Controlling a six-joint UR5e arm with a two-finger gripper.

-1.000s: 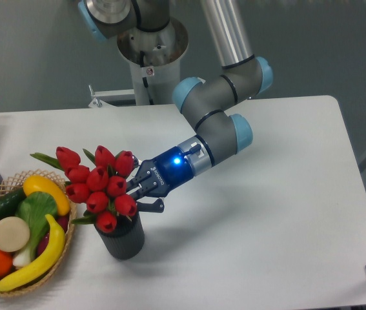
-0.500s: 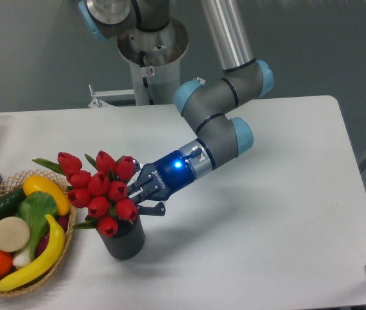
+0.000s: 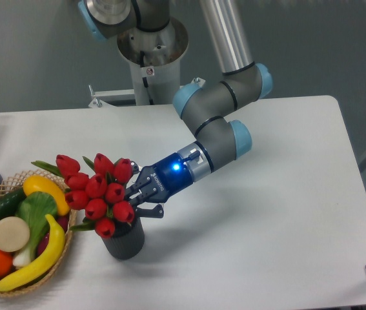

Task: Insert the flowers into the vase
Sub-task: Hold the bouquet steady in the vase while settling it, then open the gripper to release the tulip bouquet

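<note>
my gripper (image 3: pixel 133 201) is clamped on the red tulips (image 3: pixel 97 191), whose stems look seated in the dark vase (image 3: pixel 124 240), so only letting go remains.

Robot lab, white table (image 3: pixel 286 194) with a produce basket, pan and vase, grey backdrop (image 3: pixel 34 45)

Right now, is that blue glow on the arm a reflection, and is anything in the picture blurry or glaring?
Camera view: the blue glow looks like a lit lamp on the wrist, not a reflection; lighting is soft and even, with faint shadows beside the vase; the flowers and fingers look sharp; no strong glare on the table.
</note>
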